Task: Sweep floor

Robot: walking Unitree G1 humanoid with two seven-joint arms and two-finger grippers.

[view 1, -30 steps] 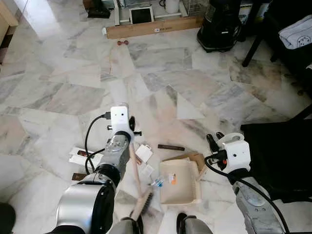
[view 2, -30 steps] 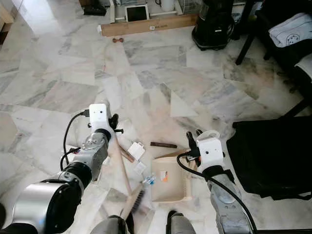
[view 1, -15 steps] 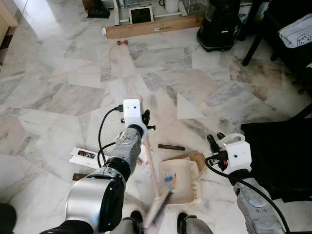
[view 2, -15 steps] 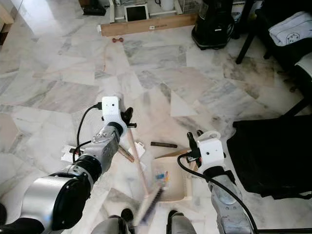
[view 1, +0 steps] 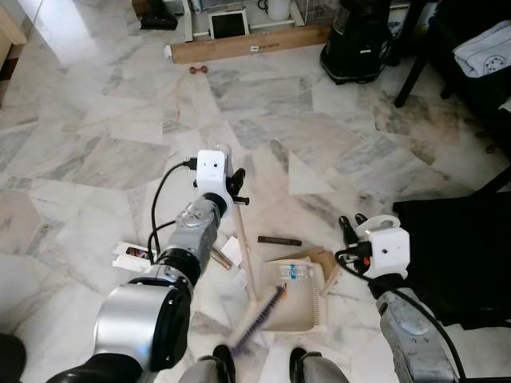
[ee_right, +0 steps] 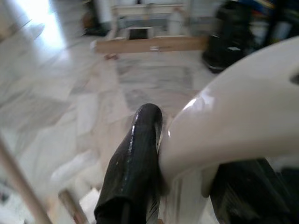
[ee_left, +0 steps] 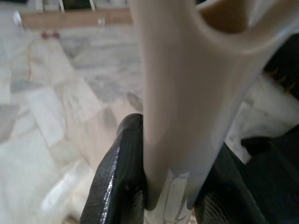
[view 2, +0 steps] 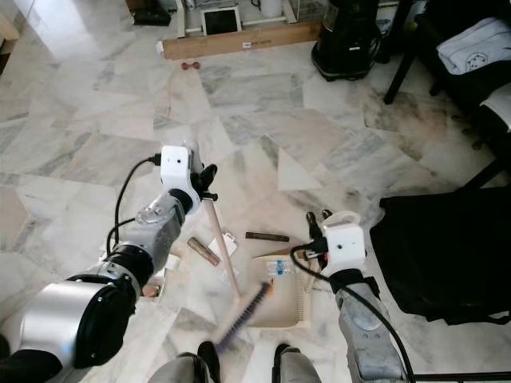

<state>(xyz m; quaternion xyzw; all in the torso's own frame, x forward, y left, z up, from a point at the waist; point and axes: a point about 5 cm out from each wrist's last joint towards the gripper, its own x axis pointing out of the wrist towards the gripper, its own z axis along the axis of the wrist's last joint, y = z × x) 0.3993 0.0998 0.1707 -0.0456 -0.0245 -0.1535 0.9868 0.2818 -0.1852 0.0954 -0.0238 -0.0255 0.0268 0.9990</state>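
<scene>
My left gripper [view 1: 237, 188] is shut on the cream handle [ee_left: 177, 93] of a hand brush. The handle [view 1: 246, 259] slants down toward me. Its dark, blurred bristle head [view 1: 259, 321] hangs at the near left edge of the cream dustpan [view 1: 303, 311]. My right gripper [view 1: 351, 228] is shut on the dustpan's handle [ee_right: 233, 126], holding the pan flat on the marble floor. A small clear bottle [view 1: 294, 273] lies inside the pan near its far edge. A brown stick [view 1: 279, 240], white paper scraps [view 1: 233, 250] and a short brown cylinder [view 2: 203, 250] lie on the floor nearby.
Brown cardboard [view 1: 313, 256] sits behind the pan. A white card [view 1: 132, 254] lies to the left. A black bag or seat [view 1: 459, 255] is close on the right. A black appliance [view 1: 358, 40] and a wooden plank [view 1: 251, 44] stand far ahead. My feet [view 1: 307, 369] are just below the pan.
The brush swung right across the floor and pushed the small bottle into the dustpan. My left arm shifted right, then a little back. The dustpan stayed put.
</scene>
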